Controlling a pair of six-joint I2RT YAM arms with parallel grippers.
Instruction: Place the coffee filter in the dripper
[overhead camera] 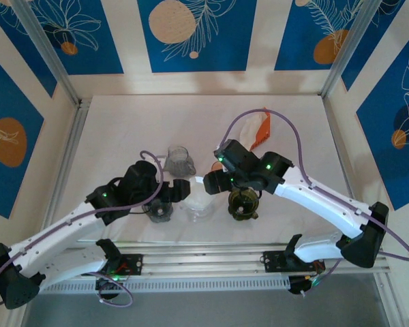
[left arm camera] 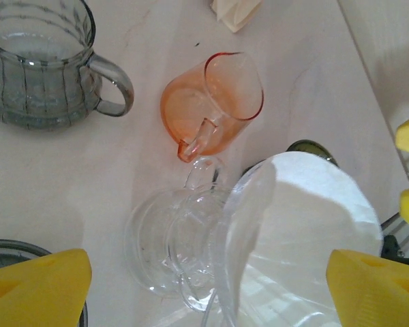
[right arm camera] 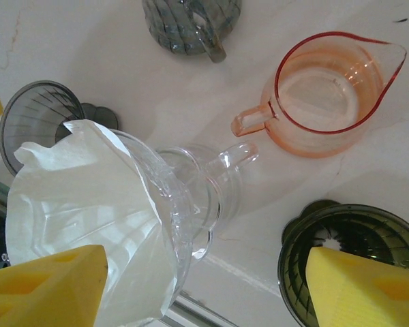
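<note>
Your left hand is wide open and grips nothing, with the rim of the clear dripper lying between its fingers. The coffee filter already sits inside the dripper's cone, mid-tabletop between both arms. Your right hand is open too and empty, just beside the dripper's far side, so I judge neither arm is clearly nearer.

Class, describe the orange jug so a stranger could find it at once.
On the white table, look beside the clear dripper holding the white paper filter. The jug there is see-through orange with a pouring spout; its neighbours are grey, dark green or colourless.
</note>
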